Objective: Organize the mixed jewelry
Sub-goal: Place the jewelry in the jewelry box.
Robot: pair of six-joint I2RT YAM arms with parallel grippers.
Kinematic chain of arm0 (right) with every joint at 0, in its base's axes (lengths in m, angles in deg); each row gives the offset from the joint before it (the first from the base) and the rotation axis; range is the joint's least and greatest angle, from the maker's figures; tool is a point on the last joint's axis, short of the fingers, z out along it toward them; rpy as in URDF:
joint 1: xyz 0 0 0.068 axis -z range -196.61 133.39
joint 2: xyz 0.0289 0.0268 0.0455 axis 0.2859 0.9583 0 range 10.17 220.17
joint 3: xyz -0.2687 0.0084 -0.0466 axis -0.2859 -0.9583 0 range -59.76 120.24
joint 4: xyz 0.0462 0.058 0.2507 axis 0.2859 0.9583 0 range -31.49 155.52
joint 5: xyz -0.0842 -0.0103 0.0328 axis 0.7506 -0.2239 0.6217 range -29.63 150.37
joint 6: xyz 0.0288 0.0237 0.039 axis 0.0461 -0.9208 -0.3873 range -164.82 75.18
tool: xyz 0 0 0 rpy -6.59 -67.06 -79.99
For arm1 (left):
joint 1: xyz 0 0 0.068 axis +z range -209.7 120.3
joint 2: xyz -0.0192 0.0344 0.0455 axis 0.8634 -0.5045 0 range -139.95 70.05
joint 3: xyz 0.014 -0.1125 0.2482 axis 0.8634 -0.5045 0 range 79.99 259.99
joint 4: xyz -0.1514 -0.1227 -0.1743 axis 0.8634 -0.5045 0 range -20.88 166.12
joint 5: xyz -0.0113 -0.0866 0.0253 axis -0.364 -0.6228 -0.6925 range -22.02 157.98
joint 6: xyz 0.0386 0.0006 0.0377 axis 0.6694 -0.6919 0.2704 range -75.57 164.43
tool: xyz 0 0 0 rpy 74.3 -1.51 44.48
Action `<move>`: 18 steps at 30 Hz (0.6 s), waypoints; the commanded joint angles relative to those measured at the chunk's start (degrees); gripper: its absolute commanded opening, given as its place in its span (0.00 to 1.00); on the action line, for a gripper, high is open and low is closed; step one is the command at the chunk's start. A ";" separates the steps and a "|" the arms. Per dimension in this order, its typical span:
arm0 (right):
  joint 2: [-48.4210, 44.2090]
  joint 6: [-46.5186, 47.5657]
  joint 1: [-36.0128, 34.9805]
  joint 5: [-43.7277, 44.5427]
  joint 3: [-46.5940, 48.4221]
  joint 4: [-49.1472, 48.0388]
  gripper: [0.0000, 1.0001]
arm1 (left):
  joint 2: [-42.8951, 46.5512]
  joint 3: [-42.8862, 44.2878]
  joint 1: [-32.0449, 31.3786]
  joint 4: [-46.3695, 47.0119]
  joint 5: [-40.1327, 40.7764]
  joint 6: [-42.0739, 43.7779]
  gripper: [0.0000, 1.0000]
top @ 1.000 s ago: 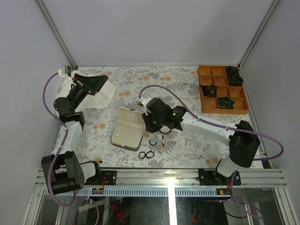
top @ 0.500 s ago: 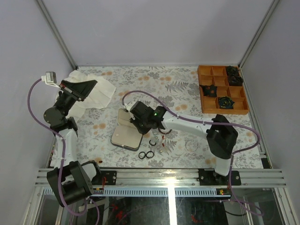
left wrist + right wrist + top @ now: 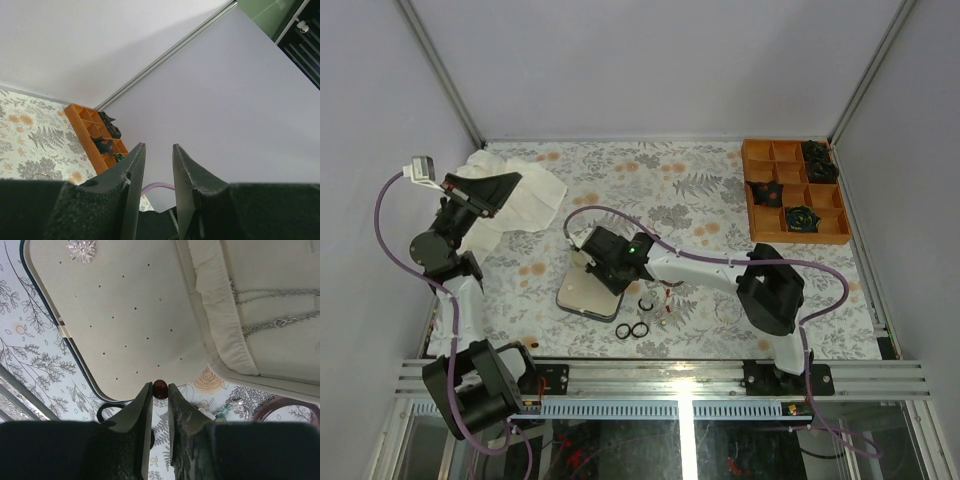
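Looks like a robotics lab cell, not a home. Boxed in by plain pale walls [image 3: 650, 70] meeting at aluminium posts [image 3: 440, 70]. Fitted at the near edge with an aluminium rail [image 3: 650, 376] carrying a left arm [image 3: 432, 248] and right arm [image 3: 705, 268], both trailing purple cable [image 3: 159, 187]. Dressed with a floral cloth [image 3: 700, 190] as the work surface. Open underneath, with loose wiring [image 3: 580, 455] below the rail.

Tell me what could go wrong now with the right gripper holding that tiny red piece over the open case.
The red bead is pinched only at the very tips of the right gripper, so it may slip out. Released at the edge of the case lining, it could roll onto the patterned cloth, where small pieces hide.
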 commanded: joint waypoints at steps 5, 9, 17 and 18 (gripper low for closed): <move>1.91 0.82 -2.03 3.78 4.75 2.51 0.17 | -0.54 -1.21 2.92 7.25 -1.99 -4.04 0.28; 2.67 0.88 -2.29 4.33 5.21 2.63 0.17 | -0.61 -1.48 4.14 8.08 -2.41 -4.88 0.28; 4.08 0.74 -2.30 4.46 6.72 3.03 0.16 | -1.14 -1.92 5.21 9.78 -2.63 -6.05 0.28; 4.15 0.72 -2.31 4.42 6.70 3.02 0.16 | -1.20 -2.04 5.22 10.08 -2.62 -6.19 0.28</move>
